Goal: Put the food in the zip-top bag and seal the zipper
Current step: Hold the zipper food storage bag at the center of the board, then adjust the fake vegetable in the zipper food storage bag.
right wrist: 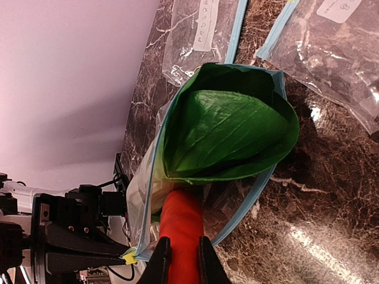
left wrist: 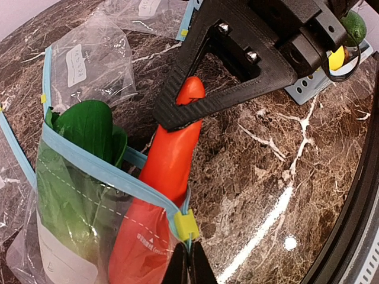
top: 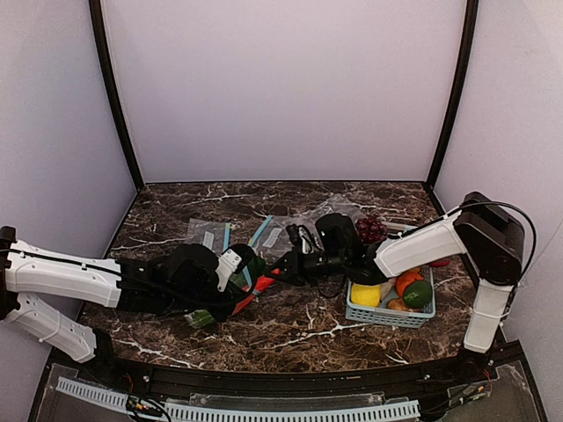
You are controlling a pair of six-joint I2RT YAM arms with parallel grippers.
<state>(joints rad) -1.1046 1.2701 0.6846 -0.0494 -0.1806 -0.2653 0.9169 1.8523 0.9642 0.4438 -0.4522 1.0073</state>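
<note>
pushing the red-orange vegetable partway into the zip-top bag, the right claw clamps its outer end. left claw pinches the zipper corner, left of centre on the counter. leafy vegetable is inside; finishing the push and sealing look left to do.

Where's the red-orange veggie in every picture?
Top external: red-orange vegetable at table centre, between both arms.
Left wrist: red-orange vegetable mid-picture, poking from the zip-top bag.
Right wrist: red-orange vegetable at bottom centre.
Shared landmark: leafy vegetable beside it, both wrist views.
</note>
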